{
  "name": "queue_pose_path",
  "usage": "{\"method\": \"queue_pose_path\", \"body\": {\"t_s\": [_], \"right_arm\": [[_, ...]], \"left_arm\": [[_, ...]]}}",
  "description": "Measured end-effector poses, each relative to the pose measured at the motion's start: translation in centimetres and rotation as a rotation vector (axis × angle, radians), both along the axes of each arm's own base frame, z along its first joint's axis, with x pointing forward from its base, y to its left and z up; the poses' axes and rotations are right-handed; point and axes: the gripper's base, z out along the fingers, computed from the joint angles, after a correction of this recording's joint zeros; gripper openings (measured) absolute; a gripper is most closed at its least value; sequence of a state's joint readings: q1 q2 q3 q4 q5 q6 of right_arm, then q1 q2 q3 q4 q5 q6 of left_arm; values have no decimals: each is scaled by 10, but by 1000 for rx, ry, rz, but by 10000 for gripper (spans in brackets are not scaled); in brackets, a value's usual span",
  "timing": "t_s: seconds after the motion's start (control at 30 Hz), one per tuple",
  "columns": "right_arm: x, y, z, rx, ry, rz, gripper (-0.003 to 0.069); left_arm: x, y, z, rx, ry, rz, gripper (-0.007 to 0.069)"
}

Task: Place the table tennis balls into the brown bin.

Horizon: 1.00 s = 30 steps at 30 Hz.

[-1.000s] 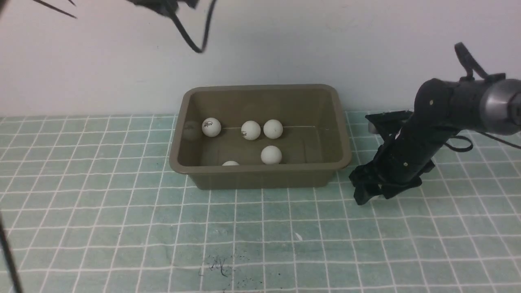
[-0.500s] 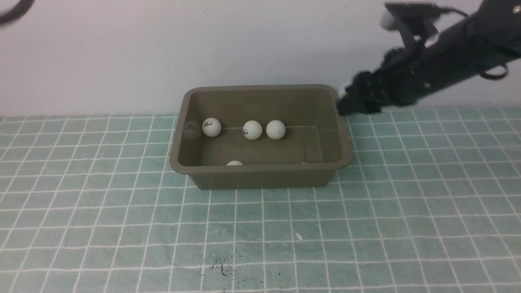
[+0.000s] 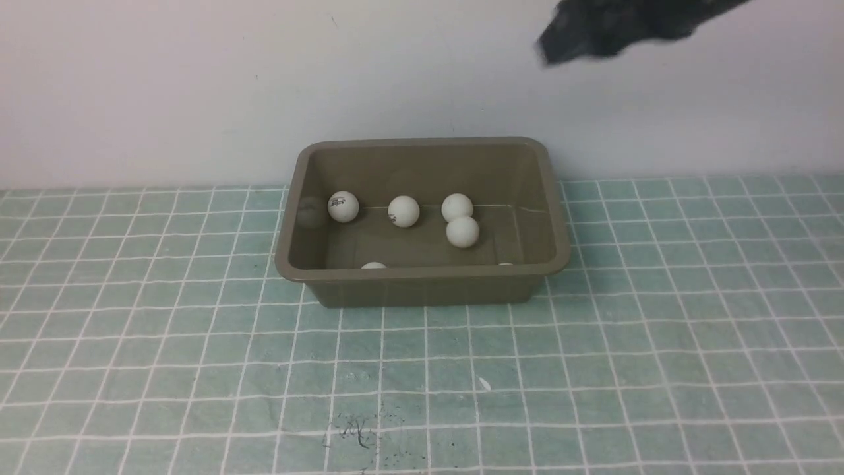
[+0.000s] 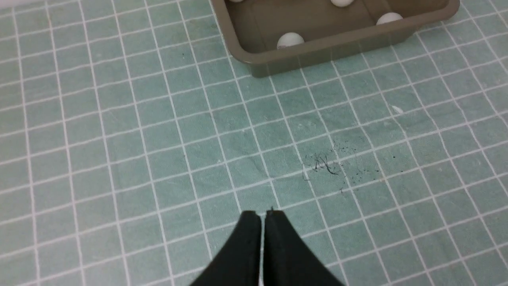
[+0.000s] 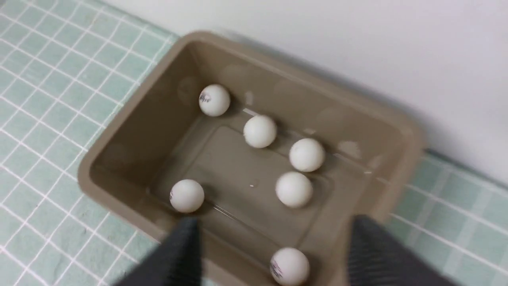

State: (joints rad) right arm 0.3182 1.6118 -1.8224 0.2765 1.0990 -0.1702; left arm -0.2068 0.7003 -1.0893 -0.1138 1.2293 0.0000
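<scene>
The brown bin (image 3: 422,272) stands against the back wall with several table tennis balls inside. Three balls (image 3: 403,211) line its far side, one (image 3: 462,232) sits just in front of them, and two (image 3: 374,265) peek over the near rim. In the right wrist view the same balls (image 5: 293,189) lie loose on the floor of the bin (image 5: 119,139). My right gripper (image 5: 274,219) hangs open and empty high above the bin, a dark blur (image 3: 593,33) in the front view. My left gripper (image 4: 262,215) is shut on nothing, above bare mat short of the bin (image 4: 317,47).
A teal mat (image 3: 198,369) with a white grid covers the table. A dark scribble mark (image 3: 356,432) lies near its front edge. A plain white wall (image 3: 165,86) rises directly behind the bin.
My right arm rose from table level to the right of the bin to high above its back right corner. One more ball now lies in the bin, and the balls have shifted.
</scene>
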Motion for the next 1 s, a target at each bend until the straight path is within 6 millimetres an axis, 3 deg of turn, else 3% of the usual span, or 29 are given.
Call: {"method": "queue_pose_path", "body": {"t_s": [0.03, 0.07, 0.1, 0.17, 0.2, 0.27, 0.3, 0.33, 0.37, 0.43, 0.5, 0.57, 0.7, 1.0], "right_arm": [[-39, -15, 33, 7, -67, -21, 102], [-43, -17, 37, 11, -78, -23, 90], [-62, -24, 49, 19, -113, -30, 54], [-128, -47, 75, 68, -252, -48, 1], [-128, -47, 75, 68, -252, -48, 1], [-178, -63, 72, 118, -346, -61, -11], [-192, -68, 62, 127, -357, -65, -12], [-197, -70, 65, 138, -380, -66, -13], [-227, -80, 39, 173, -428, -82, -13], [-263, -94, 11, 238, -558, -112, -13], [-283, -103, -19, 280, -647, -135, -13], [-303, -111, -64, 332, -720, -158, -13], [-314, -116, -115, 435, -749, -182, -13], [-314, -118, -124, 498, -810, -209, -13]], "left_arm": [[-13, 3, -8, -18, -21, 12, -5], [-14, 3, -9, -23, -23, 16, -5], [-20, 4, -13, -33, -37, 22, -5], [-38, 9, -27, -64, -89, 45, -5], [-41, 9, -28, -65, -99, 46, -5], [-50, 12, -38, -77, -136, 53, -5], [-54, 13, -43, -79, -150, 55, -5], [-55, 13, -43, -80, -154, 55, -5], [-58, 14, -48, -82, -164, 54, -5], [-62, 15, -55, -79, -169, 57, -5], [-64, 16, -61, -71, -184, 63, -5], [-66, 18, -66, -61, -201, 71, -5], [-71, 22, -72, -48, -263, 86, -5], [-82, 27, -91, -80, -520, 108, -5]]}}
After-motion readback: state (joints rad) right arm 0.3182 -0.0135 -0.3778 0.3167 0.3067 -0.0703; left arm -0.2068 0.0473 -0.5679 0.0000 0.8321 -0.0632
